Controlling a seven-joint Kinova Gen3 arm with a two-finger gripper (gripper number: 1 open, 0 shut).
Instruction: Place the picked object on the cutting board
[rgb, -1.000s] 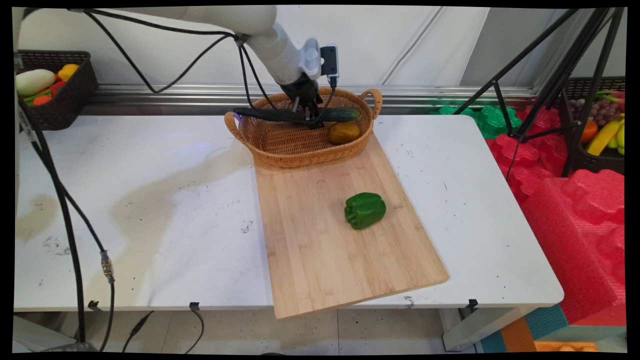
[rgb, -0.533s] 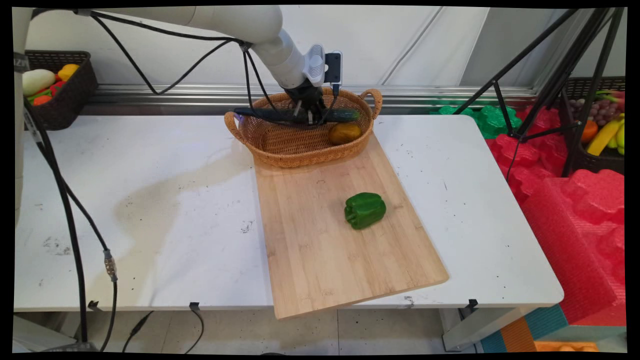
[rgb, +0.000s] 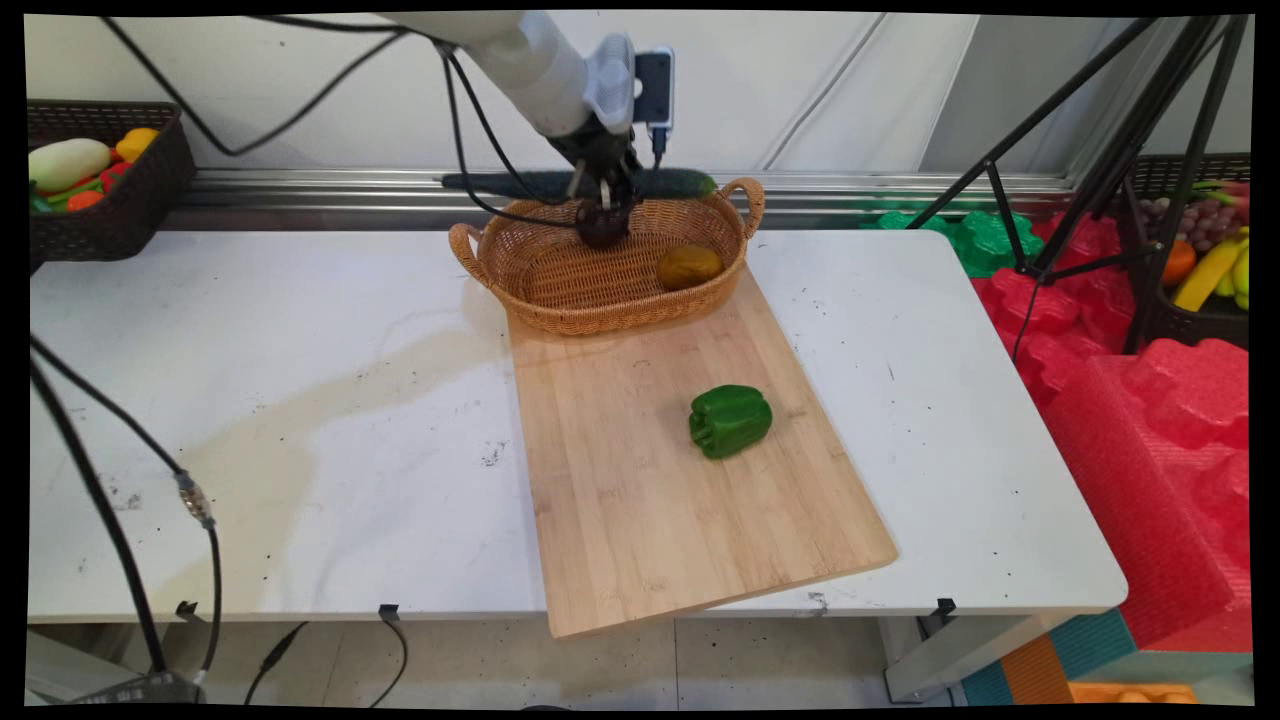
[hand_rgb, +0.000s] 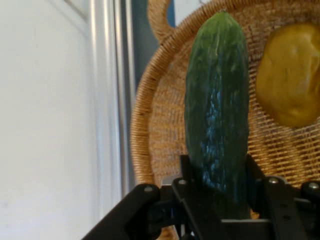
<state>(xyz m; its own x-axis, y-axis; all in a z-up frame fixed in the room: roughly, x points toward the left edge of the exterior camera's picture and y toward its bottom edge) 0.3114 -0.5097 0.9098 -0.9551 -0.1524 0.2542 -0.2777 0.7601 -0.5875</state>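
Tabletop: your white tabletop (rgb: 250, 420) carries everything, largest first.
Board: the pale rectangular wooden cutting board (rgb: 660, 500) runs from the near edge to the far middle.
Basket: the oval woven wicker basket with two handles (rgb: 560, 290) sits at the board's far end.
Cucumber: the long dark green cucumber (rgb: 680, 183) hangs level above the basket's far rim, touching nothing below; skin bumpy and glossy.
Gripper: your black two-finger gripper (rgb: 603, 190) is clamped across the cucumber's middle. Keep it level; the long ends could tip.
Pepper: the blocky green bell pepper (rgb: 730, 420) lies on the board's right.
Potato: the small brownish-yellow potato (rgb: 688, 266) rests inside the basket's right end.
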